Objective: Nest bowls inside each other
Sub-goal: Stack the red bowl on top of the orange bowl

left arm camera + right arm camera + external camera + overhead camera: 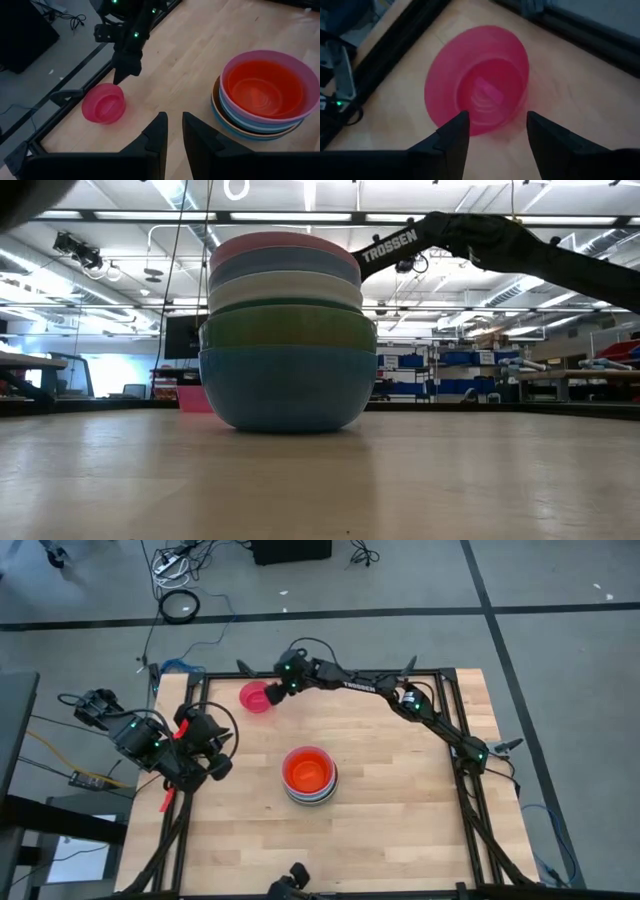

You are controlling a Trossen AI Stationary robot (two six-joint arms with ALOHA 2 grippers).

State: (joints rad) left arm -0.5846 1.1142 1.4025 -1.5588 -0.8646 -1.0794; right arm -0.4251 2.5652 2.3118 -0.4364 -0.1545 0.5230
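Right claw (272,693) is seen over the far-left part of the bench (400,830), part open, fingers (452,137) set on either side of the near rim of the red bowl (255,697); nothing is gripped. In the right wrist view the bowl (477,95) is seen upright on the wood, mouth up, its rim between the two fingertips. The bowl sits close to the bench's far edge and left corner frame; little margin is left on that side, and bare wood lies open toward the middle.

The nested stack (309,775) stands near bench centre, well apart from the red bowl, with clear wood all round. Top-down, an orange bowl (308,770) is seen innermost. In the left wrist view a pink rim (272,60) is seen around the orange, with light blue and further rims under it. From the low view the stack (288,330) is read bottom up as teal, green, white, blue, pink.

Left claw (215,755) is parked over the bench's left edge, level with the stack. Its fingers (157,137) are seen narrow, a slim gap between them, nothing held.
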